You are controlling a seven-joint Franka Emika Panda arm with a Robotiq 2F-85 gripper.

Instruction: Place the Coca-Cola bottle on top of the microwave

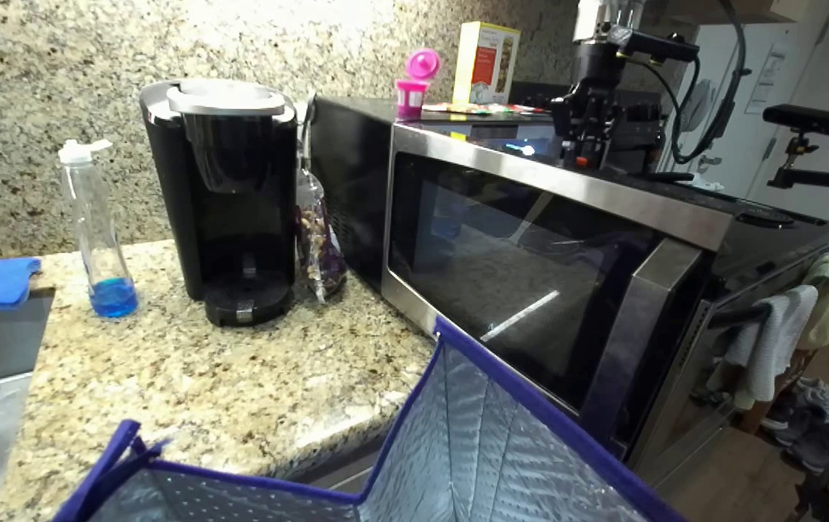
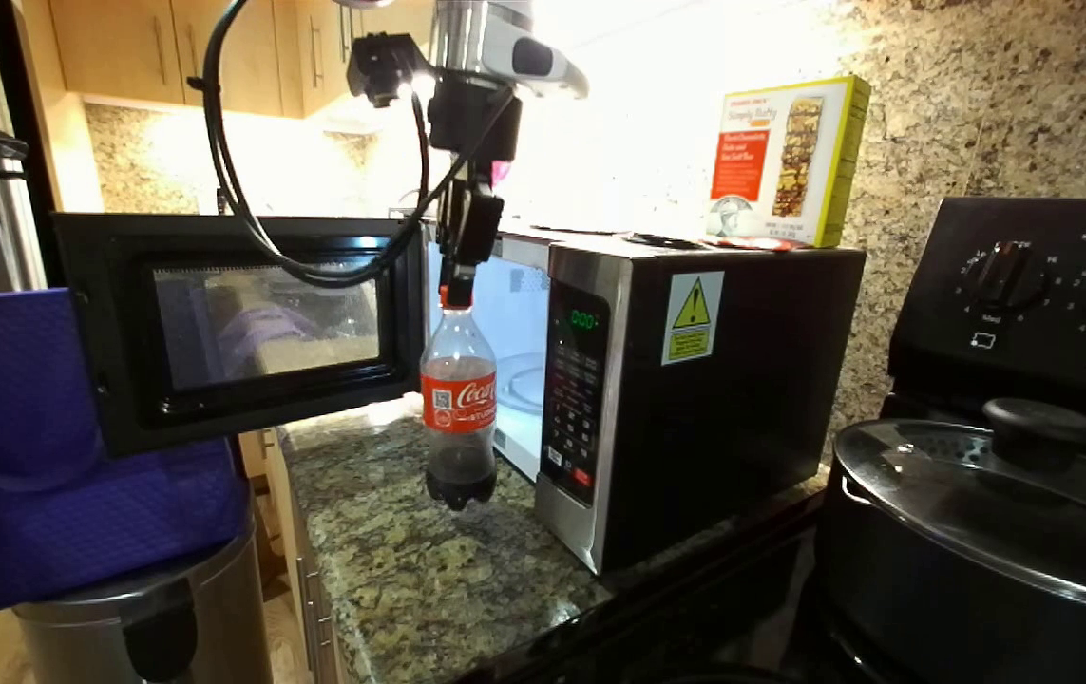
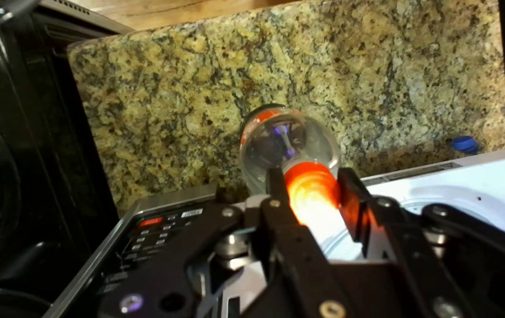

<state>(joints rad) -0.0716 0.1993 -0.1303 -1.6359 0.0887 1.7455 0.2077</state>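
Observation:
The Coca-Cola bottle (image 2: 459,394), with red label and orange cap, hangs upright in the air in front of the open microwave (image 2: 723,418). My gripper (image 2: 457,285) is shut on its cap. In the wrist view the bottle (image 3: 290,137) extends beyond the fingers, and my gripper (image 3: 312,185) has one finger on each side of the cap. The bottle's base is above the granite counter, below the level of the microwave's top. In an exterior view the microwave (image 1: 516,145) door hides the bottle's body; only the gripper (image 1: 584,156) and a bit of cap show.
The microwave door (image 2: 257,323) stands open beside the bottle. A snack box (image 2: 771,161) and a pink pod holder (image 1: 410,94) stand on the microwave. A purple bag (image 1: 487,435) is before the door. A lidded pot (image 2: 980,541) sits on the stove. A coffee maker (image 1: 240,196) stands alongside.

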